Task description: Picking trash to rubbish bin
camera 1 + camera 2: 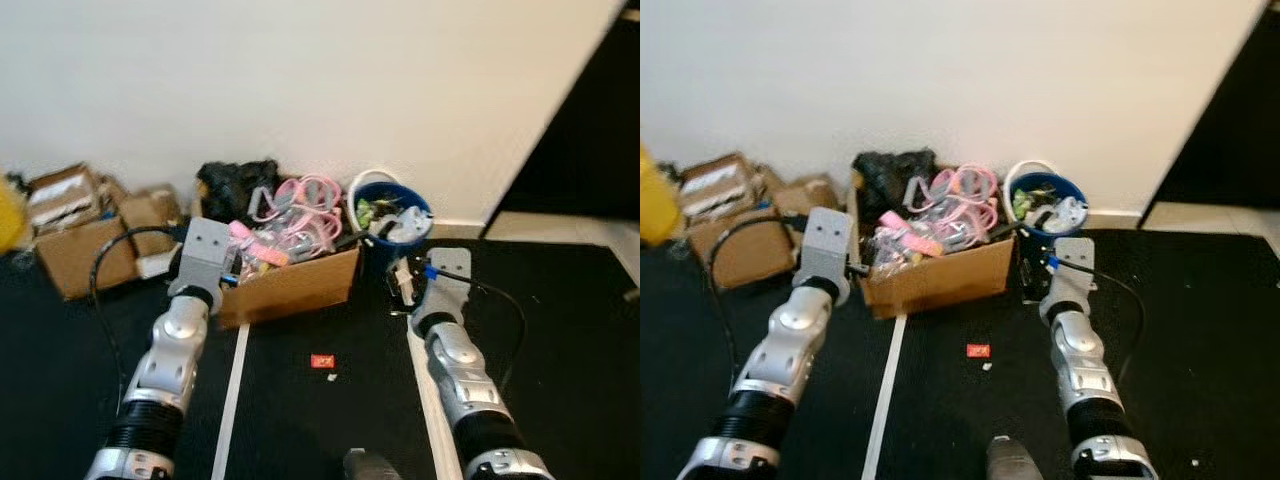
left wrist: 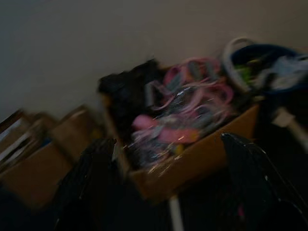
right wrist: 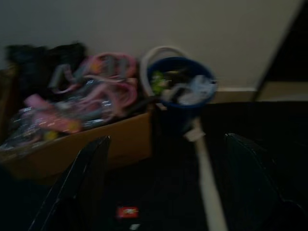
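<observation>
From the robot's head, a small red wrapper (image 1: 323,361) lies flat on the black floor (image 1: 560,330), between the two silver arms and just in front of a cardboard box (image 1: 295,285) full of pink things. A blue bin (image 1: 390,215) with trash inside stands by the wall, beside the box and near the right arm. More cardboard boxes (image 1: 85,240) sit off to the left.

The wrapper looks light, thin and bendy, so it should be easy to lift but hard to pinch off the floor. I think pinching it across its short side would work best. Its long side runs left to right.

In the left wrist view, the left end effector (image 2: 168,183) is wide open and holds nothing. It points at the box.

In the right wrist view, the right end effector (image 3: 163,183) is wide open and empty too. The wrapper lies on the floor between its fingers, and the bin is farther ahead.
</observation>
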You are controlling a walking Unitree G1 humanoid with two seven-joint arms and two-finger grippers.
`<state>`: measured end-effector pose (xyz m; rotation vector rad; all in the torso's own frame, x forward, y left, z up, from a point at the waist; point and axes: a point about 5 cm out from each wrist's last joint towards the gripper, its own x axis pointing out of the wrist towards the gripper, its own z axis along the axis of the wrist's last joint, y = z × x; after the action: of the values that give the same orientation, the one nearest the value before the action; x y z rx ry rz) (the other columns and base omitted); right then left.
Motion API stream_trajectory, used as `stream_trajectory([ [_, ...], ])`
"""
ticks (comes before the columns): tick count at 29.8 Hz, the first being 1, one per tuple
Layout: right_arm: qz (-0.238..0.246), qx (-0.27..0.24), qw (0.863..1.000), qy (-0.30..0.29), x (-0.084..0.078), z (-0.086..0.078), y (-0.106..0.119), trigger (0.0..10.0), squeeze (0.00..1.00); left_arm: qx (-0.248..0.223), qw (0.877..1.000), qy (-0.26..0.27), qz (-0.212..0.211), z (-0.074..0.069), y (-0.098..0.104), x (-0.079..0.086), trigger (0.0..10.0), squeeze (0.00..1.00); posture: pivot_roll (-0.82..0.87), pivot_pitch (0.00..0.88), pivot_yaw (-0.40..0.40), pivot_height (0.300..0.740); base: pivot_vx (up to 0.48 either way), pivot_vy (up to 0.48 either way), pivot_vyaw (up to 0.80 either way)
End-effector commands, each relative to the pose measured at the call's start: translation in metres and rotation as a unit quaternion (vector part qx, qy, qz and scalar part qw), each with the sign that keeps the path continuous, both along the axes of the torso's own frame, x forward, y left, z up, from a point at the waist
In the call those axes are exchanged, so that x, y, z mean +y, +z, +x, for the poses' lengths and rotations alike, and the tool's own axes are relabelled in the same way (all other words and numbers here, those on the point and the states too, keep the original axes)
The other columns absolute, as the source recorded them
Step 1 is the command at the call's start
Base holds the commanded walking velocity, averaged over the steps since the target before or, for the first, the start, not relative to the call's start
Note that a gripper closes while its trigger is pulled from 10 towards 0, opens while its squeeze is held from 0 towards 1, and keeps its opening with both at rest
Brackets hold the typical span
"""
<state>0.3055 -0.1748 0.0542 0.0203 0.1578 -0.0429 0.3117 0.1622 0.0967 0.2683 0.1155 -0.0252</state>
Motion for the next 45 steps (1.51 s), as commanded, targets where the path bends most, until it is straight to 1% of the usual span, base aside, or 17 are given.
stream_trajectory([
  [1,-0.001,0.007,1.0,0.005,0.002,-0.002,-0.003,10.0,0.0,0.01,1.0,0.006,0.002,-0.002,-0.004,0.002,10.0,0.0,-0.05,0.026,0.01,0.74,0.0,0.0,-0.8],
  [23,-0.011,0.009,1.0,0.005,0.0,-0.004,-0.004,10.0,0.0,0.014,1.0,0.012,0.001,-0.001,-0.006,0.0,10.0,0.0,-0.06,0.034,0.007,0.74,0.0,0.0,-0.8],
  [27,-0.012,0.009,1.0,0.005,-0.001,-0.003,-0.003,10.0,0.0,0.009,1.0,0.007,0.002,0.002,-0.003,-0.003,10.0,0.0,-0.06,0.031,0.006,0.74,0.0,0.0,-0.8],
  [31,-0.015,0.005,1.0,0.004,-0.004,0.001,0.001,10.0,0.0,-0.001,1.0,0.003,0.002,0.008,0.005,-0.006,10.0,0.0,-0.07,0.043,0.0,0.74,0.0,0.0,-0.8],
  [40,-0.022,0.007,1.0,0.007,-0.007,-0.001,0.0,10.0,0.0,-0.008,1.0,0.004,0.004,0.007,0.006,-0.007,10.0,0.0,-0.08,0.047,-0.007,0.74,0.0,0.0,-0.8],
  [42,-0.023,0.006,1.0,0.008,-0.008,0.001,0.003,10.0,0.0,-0.023,1.0,0.012,-0.001,0.009,0.012,-0.006,10.0,0.0,-0.09,0.067,-0.006,0.74,0.0,0.0,-0.8],
  [45,-0.023,0.004,1.0,0.007,-0.01,0.002,0.006,10.0,0.0,-0.028,1.0,0.009,0.001,0.009,0.014,-0.007,10.0,0.0,-0.09,0.065,-0.012,0.74,0.0,0.0,-0.8],
])
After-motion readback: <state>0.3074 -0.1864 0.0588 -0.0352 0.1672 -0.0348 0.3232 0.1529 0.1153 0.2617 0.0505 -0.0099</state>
